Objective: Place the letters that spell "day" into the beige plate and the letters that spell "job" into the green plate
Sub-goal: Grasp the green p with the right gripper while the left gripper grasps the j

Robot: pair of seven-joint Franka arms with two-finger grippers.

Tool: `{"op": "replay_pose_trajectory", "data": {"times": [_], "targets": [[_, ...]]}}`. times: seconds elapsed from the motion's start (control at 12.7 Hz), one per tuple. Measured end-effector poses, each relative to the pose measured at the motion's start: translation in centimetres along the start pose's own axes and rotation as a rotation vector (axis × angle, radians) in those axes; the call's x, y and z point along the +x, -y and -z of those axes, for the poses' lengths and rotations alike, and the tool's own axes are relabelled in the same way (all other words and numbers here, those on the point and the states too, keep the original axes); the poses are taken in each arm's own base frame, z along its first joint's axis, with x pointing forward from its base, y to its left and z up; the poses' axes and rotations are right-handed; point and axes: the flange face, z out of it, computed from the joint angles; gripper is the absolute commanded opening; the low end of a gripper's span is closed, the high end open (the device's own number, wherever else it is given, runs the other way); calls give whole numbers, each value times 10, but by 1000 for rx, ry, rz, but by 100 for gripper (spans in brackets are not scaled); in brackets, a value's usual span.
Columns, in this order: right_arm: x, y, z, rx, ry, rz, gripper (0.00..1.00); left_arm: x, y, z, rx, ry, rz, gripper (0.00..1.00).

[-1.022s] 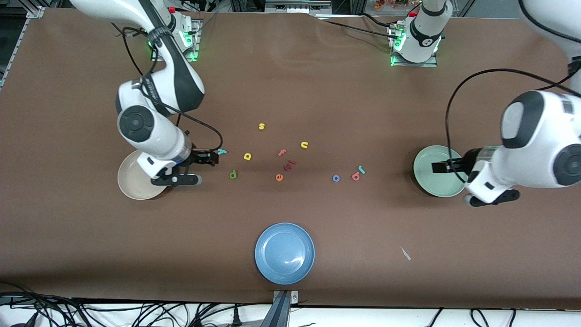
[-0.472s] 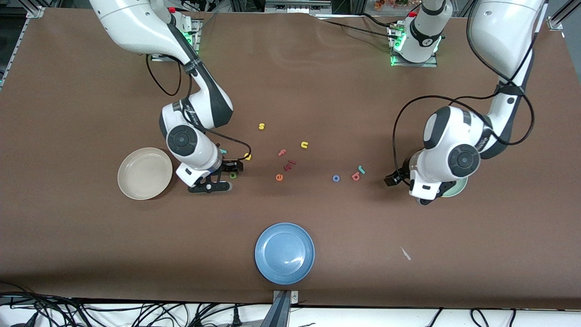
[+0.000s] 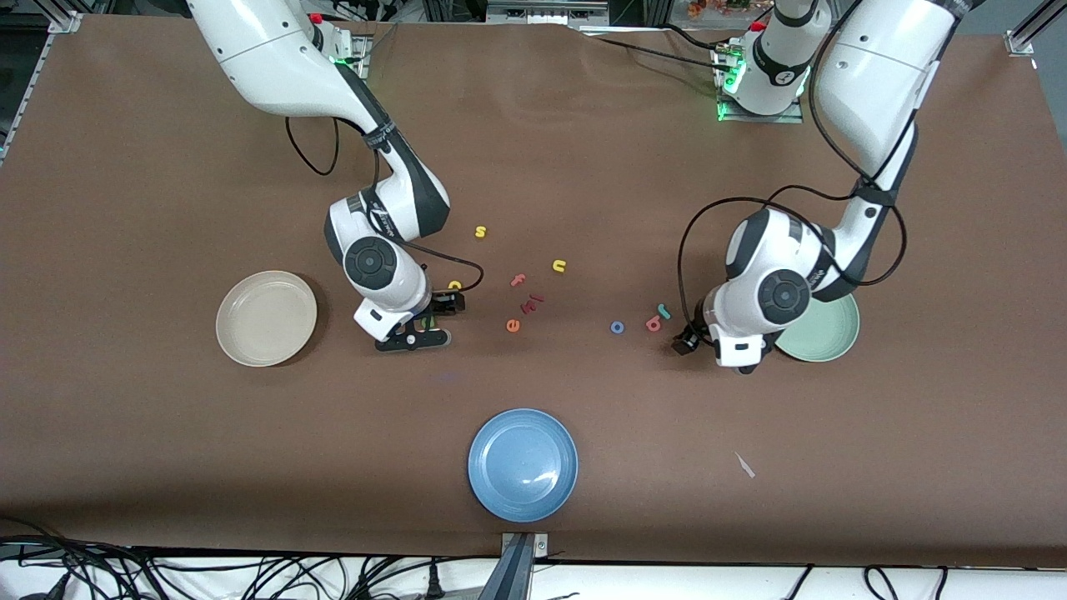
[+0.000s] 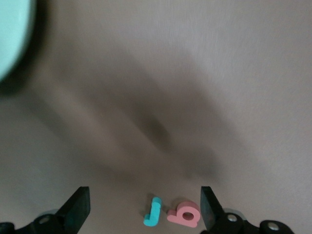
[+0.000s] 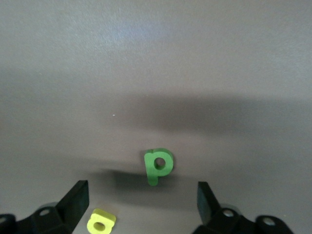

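Letters for both words lie loose on the table, none in a plate yet. Front view: the beige plate (image 3: pixel 266 317) sits toward the right arm's end and the green plate (image 3: pixel 821 327) toward the left arm's end, both with no letter showing in them, though the left arm covers part of the green one. The right gripper (image 3: pixel 429 317) is low over the green d (image 3: pixel 427 321), with the yellow a (image 3: pixel 454 285) just beside it; the teal y is not visible, probably under the arm. The left gripper (image 3: pixel 685 342) is near the salmon b (image 3: pixel 653 323) and teal j (image 3: pixel 663 311); the blue o (image 3: pixel 617 327) lies close to them, farther from the distractor e (image 3: pixel 513 326). Left wrist view: jaws spread wide and empty, j (image 4: pixel 153 212) and b (image 4: pixel 185 214) touching or nearly so between the fingertips (image 4: pixel 78 207). Judgement: shift to bracket one letter only, or both may be pinched. Right wrist view: jaws apart, empty, d (image 5: pixel 158 165) roughly centred, a (image 5: pixel 100 222) close to one fingertip (image 5: pixel 75 200). Judgement: descend straight, close gently on d's stem, avoid nudging a.
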Motion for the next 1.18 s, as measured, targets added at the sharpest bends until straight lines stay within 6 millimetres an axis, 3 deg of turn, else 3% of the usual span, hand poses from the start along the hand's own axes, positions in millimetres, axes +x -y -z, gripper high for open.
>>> {"op": "replay_pose_trajectory", "data": {"times": [0.16, 0.24, 0.71, 0.86, 1.18], "targets": [[-2, -4, -9, -3, 4, 15, 82, -14, -3, -8, 15, 3, 11, 58], [-2, -5, -11, -4, 3, 19, 78, -18, -3, -11, 20, 3, 12, 55], [0, -12, -11, -4, -5, 20, 55, -19, 1, -21, 38, 10, 28, 55], [1, -12, -11, -3, -7, 20, 54, -21, -1, -26, 34, 9, 41, 55], [2, -12, -14, 1, -20, 21, 28, -29, -6, -30, 20, 3, 61, 55]]}}
